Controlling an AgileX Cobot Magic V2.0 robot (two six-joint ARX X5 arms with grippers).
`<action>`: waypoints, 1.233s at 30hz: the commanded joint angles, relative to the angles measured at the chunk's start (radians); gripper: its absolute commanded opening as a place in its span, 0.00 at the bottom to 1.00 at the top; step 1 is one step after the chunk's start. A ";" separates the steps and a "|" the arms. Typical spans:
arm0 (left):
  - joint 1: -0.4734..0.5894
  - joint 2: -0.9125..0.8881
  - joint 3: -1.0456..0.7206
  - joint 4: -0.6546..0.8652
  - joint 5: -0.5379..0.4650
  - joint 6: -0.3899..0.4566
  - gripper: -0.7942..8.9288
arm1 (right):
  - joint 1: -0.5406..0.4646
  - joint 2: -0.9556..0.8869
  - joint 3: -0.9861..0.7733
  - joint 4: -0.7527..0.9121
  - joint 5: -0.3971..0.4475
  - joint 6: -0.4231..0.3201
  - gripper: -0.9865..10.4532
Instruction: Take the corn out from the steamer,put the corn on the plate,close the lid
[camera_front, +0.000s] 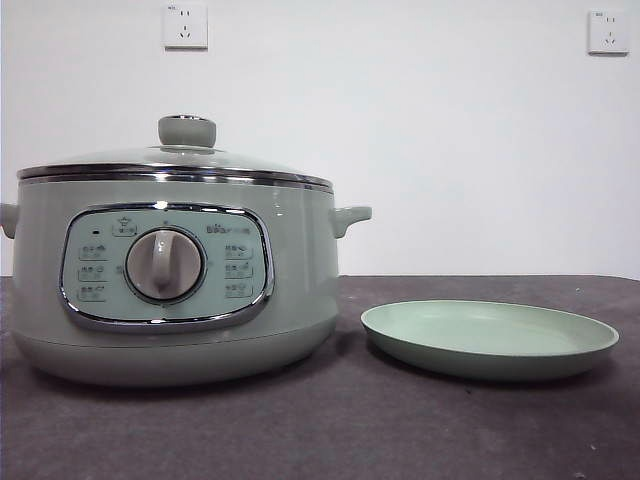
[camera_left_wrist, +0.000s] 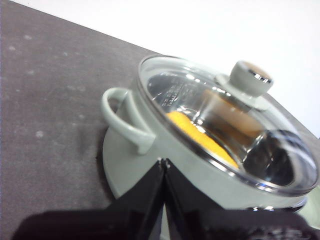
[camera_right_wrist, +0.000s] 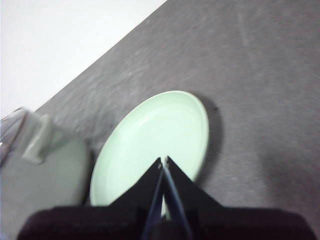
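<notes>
A: Item one, the steamer (camera_front: 170, 280). How is it entered?

B: It is listed toward the left edge of the worktop, dial facing the front edge. The lid (camera_front: 175, 160) is seated on the chrome rim, knob uppermost. Nothing has been opened yet.

A: The corn (camera_left_wrist: 200, 137)?

B: It is recorded inside the pot, seen only through the glass in the left wrist view, as a yellow-orange shape lying flat. Its long axis is judged to run roughly across the pot, though reflections blur its ends.

A: The plate (camera_front: 490, 340)?

B: It is placed just beside the steamer, toward the right edge, apart from it and bare.

A: The tools?

B: The left gripper (camera_left_wrist: 163, 162) is held short of the steamer's near handle side, jaws pressed together, nothing held. The right gripper (camera_right_wrist: 163, 161) is held short of the plate, jaws likewise closed and empty.

A: The deciding relation?

B: The lid knob lies ahead of the left gripper, so that arm is judged nearer.
</notes>
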 joint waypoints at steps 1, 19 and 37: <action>0.003 0.052 0.052 -0.017 0.006 0.035 0.07 | 0.002 0.063 0.061 0.006 -0.050 -0.078 0.08; 0.002 0.599 0.563 -0.217 0.246 0.258 0.08 | 0.002 0.627 0.648 -0.348 -0.365 -0.491 0.09; -0.121 0.896 0.832 -0.254 0.180 0.316 0.51 | 0.002 0.781 0.837 -0.530 -0.371 -0.605 0.50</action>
